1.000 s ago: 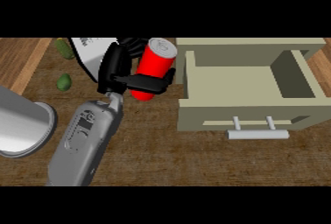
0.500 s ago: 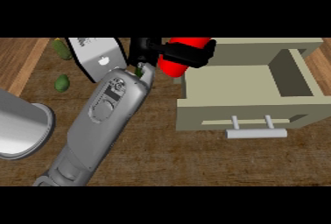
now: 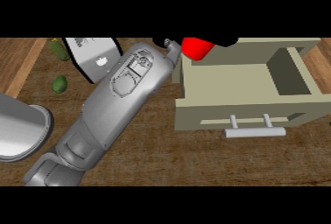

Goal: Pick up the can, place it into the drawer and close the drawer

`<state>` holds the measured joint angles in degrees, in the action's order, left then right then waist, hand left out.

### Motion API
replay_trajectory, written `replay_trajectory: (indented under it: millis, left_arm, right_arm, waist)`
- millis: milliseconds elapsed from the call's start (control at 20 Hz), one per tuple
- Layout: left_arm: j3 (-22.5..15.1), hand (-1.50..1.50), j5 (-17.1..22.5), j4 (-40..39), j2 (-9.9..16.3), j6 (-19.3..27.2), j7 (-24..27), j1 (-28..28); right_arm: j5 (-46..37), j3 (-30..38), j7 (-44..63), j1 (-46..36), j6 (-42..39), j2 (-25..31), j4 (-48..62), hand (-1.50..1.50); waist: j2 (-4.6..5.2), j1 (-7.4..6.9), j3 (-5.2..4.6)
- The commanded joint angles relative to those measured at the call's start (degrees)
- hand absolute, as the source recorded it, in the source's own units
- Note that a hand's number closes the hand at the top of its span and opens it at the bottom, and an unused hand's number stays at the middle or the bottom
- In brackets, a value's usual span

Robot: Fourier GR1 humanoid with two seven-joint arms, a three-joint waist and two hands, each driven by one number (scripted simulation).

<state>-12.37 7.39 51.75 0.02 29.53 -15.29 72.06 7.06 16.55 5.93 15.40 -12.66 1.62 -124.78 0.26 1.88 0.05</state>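
Observation:
The red can (image 3: 195, 47) is held at the view's top edge, over the back left corner of the open beige drawer (image 3: 194, 118). My left hand (image 3: 163, 42) is shut on the can; only black bits of it show beside the can, and the rest is cut off by the top edge. Its grey forearm (image 3: 110, 109) runs diagonally up from the lower left. The drawer's inside looks bare, and its grey bar handle (image 3: 254, 131) faces me. My right hand is not visible.
A white board-like object (image 3: 97, 54) lies at the back left, partly under the forearm. Two small green items (image 3: 60, 49) (image 3: 59, 83) lie left of it. A large grey metal cylinder (image 3: 16, 129) stands at the left edge. The counter is brown wood.
The arm has stretched further up and to the right, carrying the can from beside the drawer's left wall to above its back left corner. The drawer has not moved.

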Motion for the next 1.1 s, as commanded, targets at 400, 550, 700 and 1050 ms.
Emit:
replay_trajectory:
  millis: [400,550,700,1050]
  left_arm:
    - [-4.0,1.50,8.6,-18.1,0.0,2.0,4.6,12.1]
    - [-6.4,1.50,10.9,-21.0,0.0,1.9,9.2,11.4]
    - [-8.5,1.50,14.1,-22.6,0.0,4.1,6.8,14.3]
    - [-13.7,1.50,17.5,-25.4,0.0,6.0,12.0,12.0]
  right_arm:
    - [2.7,2.9,0.8,-1.8,-1.1,2.2,1.3,-1.50]
    - [-0.3,-0.6,1.3,-1.3,-0.5,0.5,-1.0,-1.50]
    - [-1.7,-2.3,1.8,-4.9,1.1,-0.4,1.4,-1.50]
    - [-1.8,-1.2,1.7,-5.6,1.2,0.4,2.7,-1.50]
  waist:
    - [0.29,1.22,0.06]
    - [0.52,2.05,0.06]
    - [0.61,2.28,0.09]
    - [0.85,3.37,0.11]
